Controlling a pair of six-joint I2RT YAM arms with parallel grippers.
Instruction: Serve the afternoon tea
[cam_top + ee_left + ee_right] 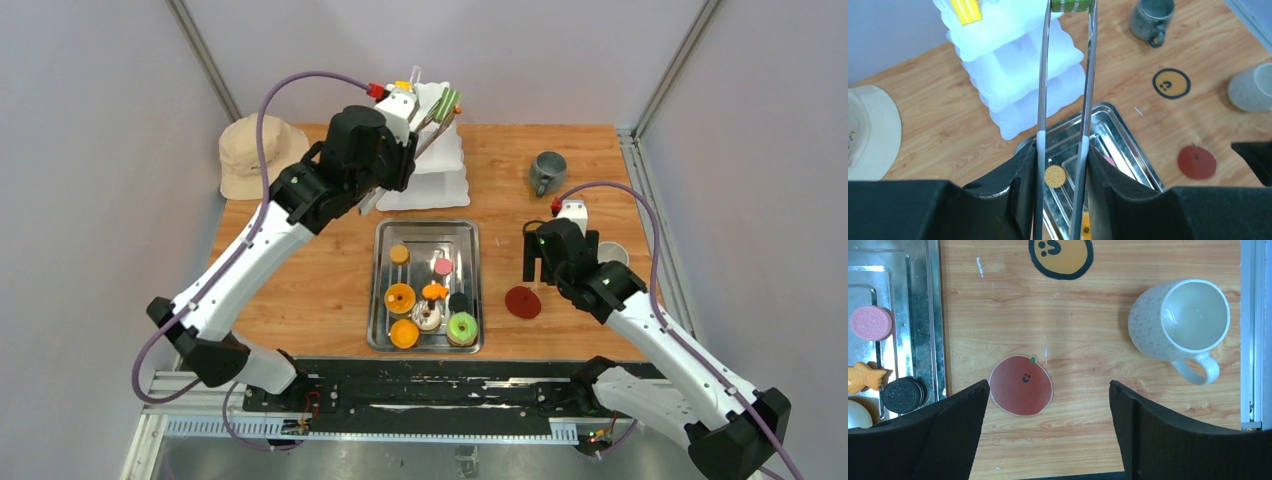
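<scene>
My left gripper (1060, 155) is shut on a pair of metal tongs (1041, 75). The tong tips pinch a green pastry (1070, 5) beside the top of a white tiered stand (1013, 65). A yellow pastry (966, 10) lies on the stand's top tier. From above, the green pastry (448, 101) hangs over the stand (435, 170). Several pastries and donuts lie in the steel tray (425, 232), among them a pink cookie (871, 322) and a black cookie (903, 394). My right gripper (1048, 390) stands open above a red coaster (1020, 385), left of the white mug (1180, 320).
The grey mug (547, 171) stands at the back right. A yellow smiley coaster (1060, 255) lies behind the red one. A beige hat (255, 150) rests at the back left. A metal rail runs along the table's right edge (1255, 340).
</scene>
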